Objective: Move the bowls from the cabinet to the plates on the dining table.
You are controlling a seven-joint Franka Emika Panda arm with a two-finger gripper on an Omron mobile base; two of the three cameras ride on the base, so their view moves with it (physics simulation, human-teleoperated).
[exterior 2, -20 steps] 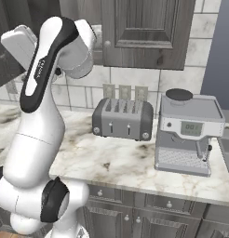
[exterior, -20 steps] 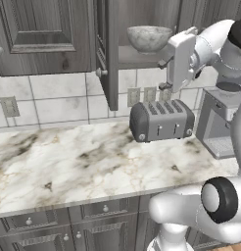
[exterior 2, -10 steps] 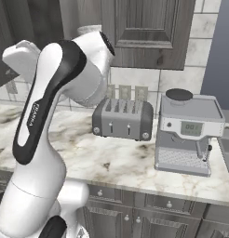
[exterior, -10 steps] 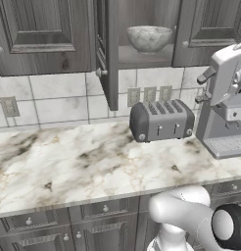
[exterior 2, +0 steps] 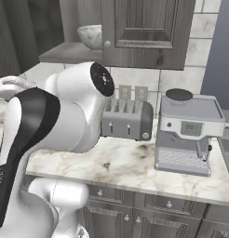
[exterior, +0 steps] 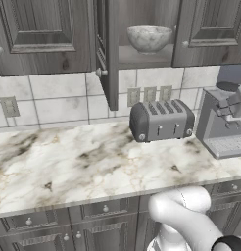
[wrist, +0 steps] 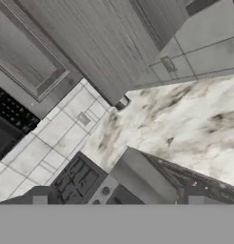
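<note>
- While the cabinet (exterior: pixel 142 34) stands with its door (exterior: pixel 107 54) swung out edge-on toward the left base camera, one bowl (exterior: pixel 149 38) sits upright on the inner shelf (exterior: pixel 142 55), near the shelf's middle.
- From the right base view the same bowl (exterior 2: pixel 91 36) shows at the visible shelf's right part, partly hidden behind the closed cabinet door (exterior 2: pixel 146 30).
- Below the cabinet, a grey toaster (exterior: pixel 161 120) rests on the marble table (exterior: pixel 68 166), against the tiled wall (exterior: pixel 54 100).
- Just to the toaster's right stands a silver coffee machine (exterior 2: pixel 188 130), near the toaster but not touching it.
- Three wall sockets (exterior: pixel 149 94) sit just above the toaster, and another outlet (exterior: pixel 9 106) lies well to the left.
- The arm's big white joint (exterior 2: pixel 74 109) crowds the foreground of the right base view, covering the toaster's left end.
- Fingers: two small tips (wrist: pixel 116 201) show at the bottom of the hand view, set wide apart with nothing between them, looking over a stove's top (wrist: pixel 142 178), the table and the cabinet door with its knob (wrist: pixel 121 103).
</note>
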